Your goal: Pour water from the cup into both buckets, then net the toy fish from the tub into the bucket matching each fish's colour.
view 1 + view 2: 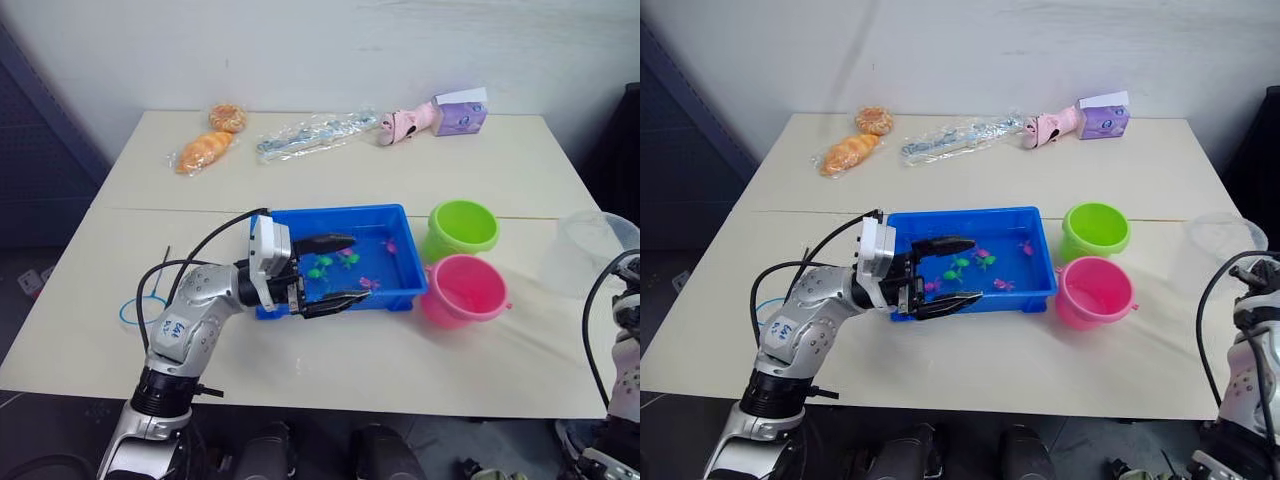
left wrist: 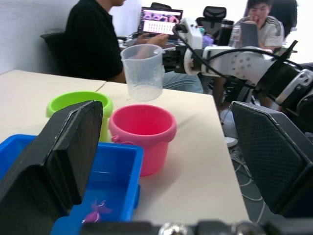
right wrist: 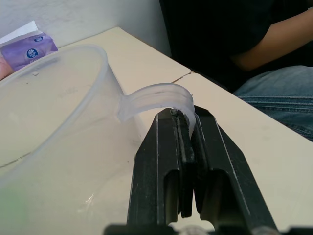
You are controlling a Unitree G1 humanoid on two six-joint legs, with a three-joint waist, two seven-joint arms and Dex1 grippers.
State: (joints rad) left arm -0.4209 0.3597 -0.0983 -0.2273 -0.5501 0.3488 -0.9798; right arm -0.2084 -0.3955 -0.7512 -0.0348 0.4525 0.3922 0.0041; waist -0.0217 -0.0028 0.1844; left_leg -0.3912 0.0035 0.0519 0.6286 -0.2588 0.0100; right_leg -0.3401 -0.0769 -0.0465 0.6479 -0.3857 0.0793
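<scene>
Clear cup (image 3: 54,122) handle pinched in our right claw (image 3: 188,127), we are setting the cup down; left claw (image 1: 325,272) is gaping empty above the tub (image 1: 395,215), fish unnetted.

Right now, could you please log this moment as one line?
left claw: open, over tub | right claw: shut on cup handle | buckets: beside tub | net: on table

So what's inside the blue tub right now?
The blue tub holds green and pink toy fish. The left end effector hovers over its near end, hiding that part.
</scene>
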